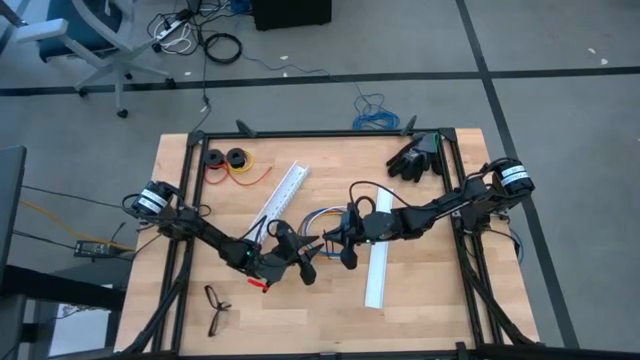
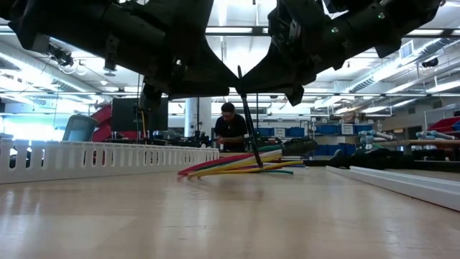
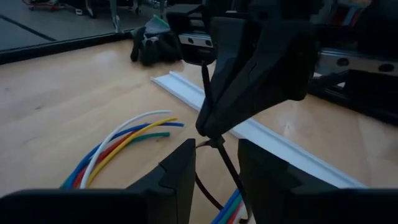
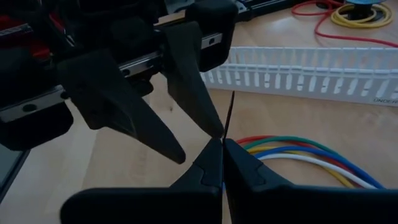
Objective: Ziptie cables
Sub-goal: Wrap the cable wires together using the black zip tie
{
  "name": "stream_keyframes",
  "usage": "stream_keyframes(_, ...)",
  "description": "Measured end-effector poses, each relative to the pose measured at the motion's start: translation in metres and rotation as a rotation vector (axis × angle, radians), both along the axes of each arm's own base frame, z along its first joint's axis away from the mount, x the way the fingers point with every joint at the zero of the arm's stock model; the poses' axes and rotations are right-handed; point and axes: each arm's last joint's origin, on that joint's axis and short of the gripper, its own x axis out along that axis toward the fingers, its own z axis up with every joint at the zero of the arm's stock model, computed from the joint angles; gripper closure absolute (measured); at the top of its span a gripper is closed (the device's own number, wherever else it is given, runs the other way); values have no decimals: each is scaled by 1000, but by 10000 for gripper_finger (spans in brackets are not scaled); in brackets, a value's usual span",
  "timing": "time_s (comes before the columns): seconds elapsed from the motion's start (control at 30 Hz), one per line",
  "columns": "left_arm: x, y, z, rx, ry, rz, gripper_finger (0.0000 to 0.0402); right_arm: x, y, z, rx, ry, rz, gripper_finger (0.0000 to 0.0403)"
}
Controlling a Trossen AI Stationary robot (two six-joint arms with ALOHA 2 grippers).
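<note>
Mid-worktop, just above the cables (image 2: pixel 241 167), the right end effector (image 4: pixel 222 144) is clenched on the ziptie (image 4: pixel 229 115), holding the black strip upright. The left end effector (image 3: pixel 214 163) sits part-open, its fingers just short of the strip. It looks like the threading step; next comes feeding the tail through the head to cinch the bundle.

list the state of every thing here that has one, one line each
thin black plastic ziptie: upright, pinched by right gripper
right gripper: shut on ziptie
left gripper: part open, ziptie just beyond its fingers
bundle of coloured wires: lying loose on table
white slotted rail: lying flat, untouched
</note>
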Motion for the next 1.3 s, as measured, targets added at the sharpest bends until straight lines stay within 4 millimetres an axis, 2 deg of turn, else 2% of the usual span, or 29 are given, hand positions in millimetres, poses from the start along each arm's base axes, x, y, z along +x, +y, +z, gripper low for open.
stream_keyframes(0.33,1,-1,-2,-37,-11,-18,271,1,-3,0,-10,-1,-5,403)
stream_keyframes(0.6,12,-1,-14,-41,-1,-26,271,-1,4,0,10,-3,36,403)
stream_keyframes(0.77,19,-5,-13,-36,0,-34,271,0,9,-4,11,8,48,403)
stream_keyframes(1.03,20,-5,-14,-27,21,-29,274,1,11,-9,26,23,44,403)
stream_keyframes(1.17,20,-4,-14,-23,21,-26,304,1,14,-6,26,-9,52,403)
stream_keyframes(1.3,20,-4,-14,-7,29,-31,362,1,16,-6,24,-7,54,403)
